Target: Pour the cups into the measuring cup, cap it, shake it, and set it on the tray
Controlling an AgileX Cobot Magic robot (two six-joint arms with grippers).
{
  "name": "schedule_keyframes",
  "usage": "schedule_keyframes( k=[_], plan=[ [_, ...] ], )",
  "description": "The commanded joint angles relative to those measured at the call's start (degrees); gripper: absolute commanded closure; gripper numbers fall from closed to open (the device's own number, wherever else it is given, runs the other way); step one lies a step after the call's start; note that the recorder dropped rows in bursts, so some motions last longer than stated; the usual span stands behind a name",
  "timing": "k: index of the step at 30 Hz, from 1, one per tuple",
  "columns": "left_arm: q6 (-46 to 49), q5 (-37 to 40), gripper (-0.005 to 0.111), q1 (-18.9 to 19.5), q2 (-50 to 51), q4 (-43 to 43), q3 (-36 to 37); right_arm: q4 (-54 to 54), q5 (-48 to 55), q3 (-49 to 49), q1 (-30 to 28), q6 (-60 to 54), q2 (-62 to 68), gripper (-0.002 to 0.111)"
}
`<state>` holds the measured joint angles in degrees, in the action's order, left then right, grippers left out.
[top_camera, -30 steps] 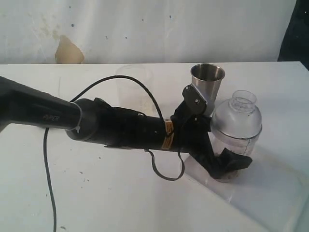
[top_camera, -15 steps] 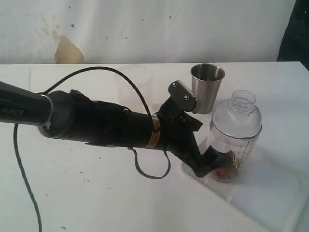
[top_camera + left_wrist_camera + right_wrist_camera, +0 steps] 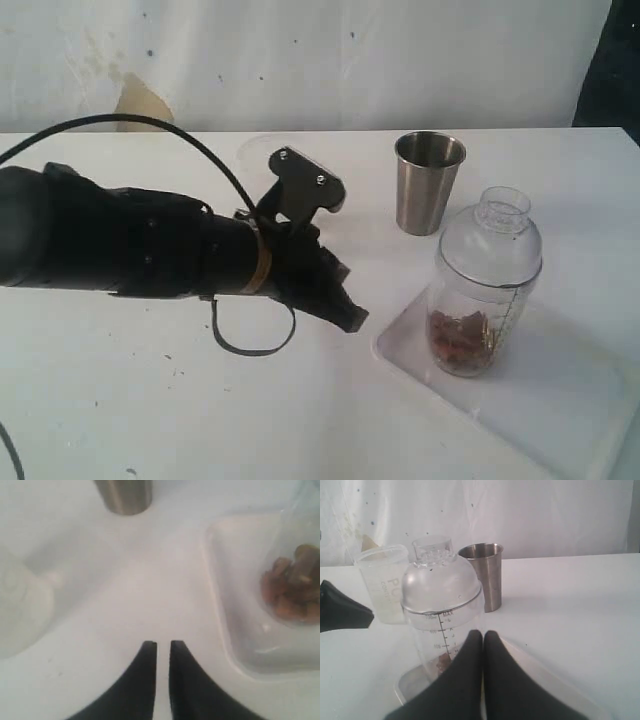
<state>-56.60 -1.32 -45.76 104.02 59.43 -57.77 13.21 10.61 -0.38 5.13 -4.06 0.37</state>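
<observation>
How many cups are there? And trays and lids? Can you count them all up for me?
Cups: 3 (steel tumbler, measuring cup, frosted cup)
Lids: 1 (clear dome lid on the measuring cup)
Trays: 1 (white tray)
Total: 5

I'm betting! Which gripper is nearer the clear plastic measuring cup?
Probably left: left gripper hangs beside the white tray under the clear plastic measuring cup; right gripper faces it, farther off.

White table [image 3: 150, 420] before a stained, speckled white wall [image 3: 350, 60] with one tan patch [image 3: 140, 105].
</observation>
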Motion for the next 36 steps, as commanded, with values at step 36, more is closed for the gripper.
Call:
schedule_keyframes(
  k=[36],
  plan=[
    [71.6,24.7,0.107,47.9,-40.3,-90.5,19.2,-0.2,-0.4,0.4,0.1,-0.2,-0.4,0.108]
  ],
)
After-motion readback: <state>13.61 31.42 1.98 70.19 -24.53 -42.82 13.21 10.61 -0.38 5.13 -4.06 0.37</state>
